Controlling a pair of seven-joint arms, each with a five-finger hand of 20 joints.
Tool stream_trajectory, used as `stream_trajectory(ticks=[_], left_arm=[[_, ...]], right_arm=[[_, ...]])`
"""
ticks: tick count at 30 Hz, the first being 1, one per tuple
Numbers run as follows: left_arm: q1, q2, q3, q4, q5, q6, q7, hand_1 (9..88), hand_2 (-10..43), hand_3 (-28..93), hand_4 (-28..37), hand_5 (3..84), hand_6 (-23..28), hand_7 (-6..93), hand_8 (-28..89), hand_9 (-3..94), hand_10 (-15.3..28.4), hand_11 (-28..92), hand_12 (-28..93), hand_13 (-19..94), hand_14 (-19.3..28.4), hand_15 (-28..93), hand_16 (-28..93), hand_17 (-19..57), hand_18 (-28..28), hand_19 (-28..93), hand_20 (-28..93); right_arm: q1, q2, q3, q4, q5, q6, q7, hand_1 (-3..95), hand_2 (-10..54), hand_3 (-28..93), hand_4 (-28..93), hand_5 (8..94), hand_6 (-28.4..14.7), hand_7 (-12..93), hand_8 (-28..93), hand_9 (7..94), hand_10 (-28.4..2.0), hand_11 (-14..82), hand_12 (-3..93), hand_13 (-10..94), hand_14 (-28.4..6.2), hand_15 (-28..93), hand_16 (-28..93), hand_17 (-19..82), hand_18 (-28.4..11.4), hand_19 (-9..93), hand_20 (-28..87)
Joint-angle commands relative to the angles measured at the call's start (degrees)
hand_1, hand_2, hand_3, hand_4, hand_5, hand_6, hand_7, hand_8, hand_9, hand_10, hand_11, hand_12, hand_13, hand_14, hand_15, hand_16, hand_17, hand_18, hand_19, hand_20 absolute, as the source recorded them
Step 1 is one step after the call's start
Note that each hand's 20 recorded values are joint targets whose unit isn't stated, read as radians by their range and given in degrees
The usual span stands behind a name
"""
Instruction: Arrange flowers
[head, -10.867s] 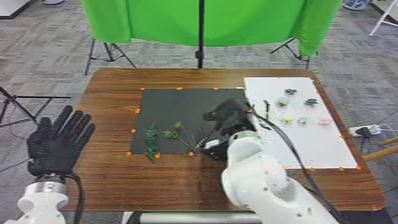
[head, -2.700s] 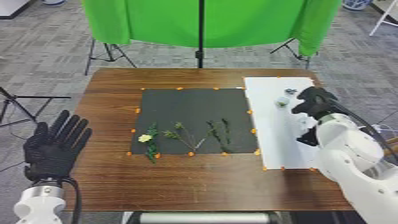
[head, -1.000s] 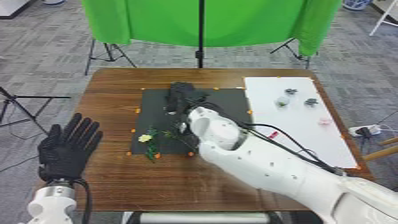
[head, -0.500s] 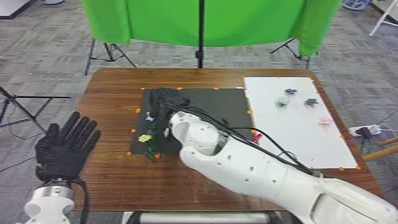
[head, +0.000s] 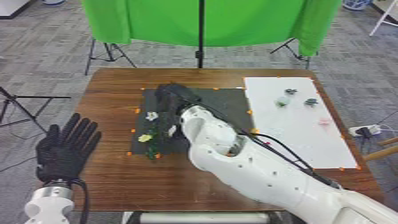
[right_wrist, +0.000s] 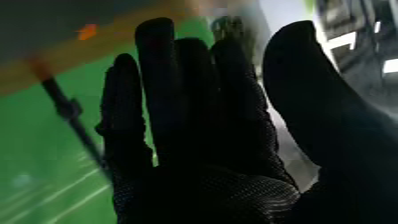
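Above the upper left part of the black mat (head: 226, 102), my right hand (head: 175, 94) is held over the mat. In the right wrist view the same hand (right_wrist: 200, 115) is open, its fingers straight and the thumb apart. A white flower (head: 151, 116) lies left of and below this hand in the head view. Lower down is a yellow flower (head: 145, 138), close to the top of a leafy green stem (head: 152, 150). The right hand and arm hide the other stems. My left hand (head: 64, 150) rests open left of the mat.
On the white sheet (head: 311, 150) are a pale green flower head (head: 282, 101), a pink one (head: 324, 121), a dark green one (head: 311, 102) and a small dark piece (head: 290, 91). Orange markers line mat and sheet. My right forearm crosses the table's lower right.
From the white sheet, my right hand has come left over the mat, lately shifting slightly up and right. The yellow and white flowers now lie on the mat's left side.
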Motion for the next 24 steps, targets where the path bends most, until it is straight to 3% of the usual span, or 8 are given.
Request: stream_trajectory(ticks=[1, 6, 8, 11, 16, 24], left_arm=[[-1.3, -0.79, -0.5, 1.01, 1.25, -1.66, -1.03, 25.8, 14.1, 76, -28.3, 43.4, 8.7, 4.7, -7, 35.3, 14.1, 16, 10, 26, 13.3, 22, -4, -2.3, 10.6, 19, 12], [-0.7, -1.35, -1.3, 0.91, 1.01, -1.2, -0.63, 26.0, 14.2, 76, -28.3, 43.5, 8.8, 4.5, -7, 35.4, 14.2, 16, 10, 26, 13.5, 23, -4, -2.5, 10.8, 20, 12], [-0.4, -1.25, -1.33, 0.84, 0.96, -1.26, -0.43, 26.0, 14.2, 76, -28.3, 43.5, 8.9, 4.5, -7, 35.4, 14.2, 16, 10, 26, 13.6, 23, -4, -2.5, 10.8, 20, 12], [-0.1, -1.51, -1.26, 0.74, 0.92, -1.07, 0.08, 26.0, 14.2, 76, -28.3, 43.5, 8.9, 4.4, -7, 35.4, 14.3, 16, 10, 26, 13.7, 23, -4, -2.6, 10.9, 20, 12], [0.3, -1.56, -0.91, 0.38, 0.39, -0.62, 0.54, 25.9, 14.2, 76, -28.3, 43.2, 9.0, 4.2, -7, 35.5, 14.3, 16, 10, 26, 13.7, 23, -4, -2.6, 10.9, 21, 12], [0.5, -1.58, -0.88, 0.17, 0.32, -0.1, 0.69, 26.0, 14.1, 76, -28.3, 41.5, 8.9, 4.1, -7, 35.3, 14.4, 16, 10, 26, 13.8, 23, -5, -2.7, 11.0, 21, 12]], right_arm=[[-9.6, 19.7, 17.8, -9.9, 1.6, 2.9, 6.1, 45.7, -9.5, 77, -28, 57.9, -4.3, 17, -13, 56.6, -16.8, 13.8, 14.0, 54, -14.5, 36, 15, 25, -22.3, 76, 29], [-21.2, 27.3, 30.4, -12.5, -1.7, 2.3, 9.2, 45.9, -9.5, 76, -28, 56.6, -4.6, 16, -13, 54.4, -17.2, 13.2, 14.1, 50, -14.7, 33, 15, 24, -21.9, 74, 27], [-26.5, 29.1, 36.7, -13.7, -0.8, -0.3, 10.2, 45.7, -9.5, 76, -28, 55.6, -4.7, 16, -13, 52.9, -16.9, 12.8, 14.0, 48, -15.6, 31, 15, 22, -21.9, 73, 26], [-32.9, 30.7, 46.1, -15.5, 4.3, -9.5, 11.0, 43.9, -9.5, 77, -28, 50.7, -5.8, 15, -12, 45.7, -17.6, 10.7, 13.7, 41, -16.4, 28, 15, 19, -21.5, 70, 25], [-39.2, 32.0, 52.2, -14.8, 3.2, -12.0, 12.1, 42.5, -9.5, 77, -28, 43.9, -7.2, 14, -11, 36.1, -18.8, 9.4, 13.8, 32, -18.2, 22, 16, 14, -21.8, 68, 25], [-38.2, 31.8, 50.6, -9.3, 3.2, -13.3, 10.3, 45.1, -9.5, 77, -28, 38.3, -5.8, 14, -11, 30.4, -15.1, 7.6, 11.8, 28, -17.6, 16, 18, 12, -21.1, 63, 24]])
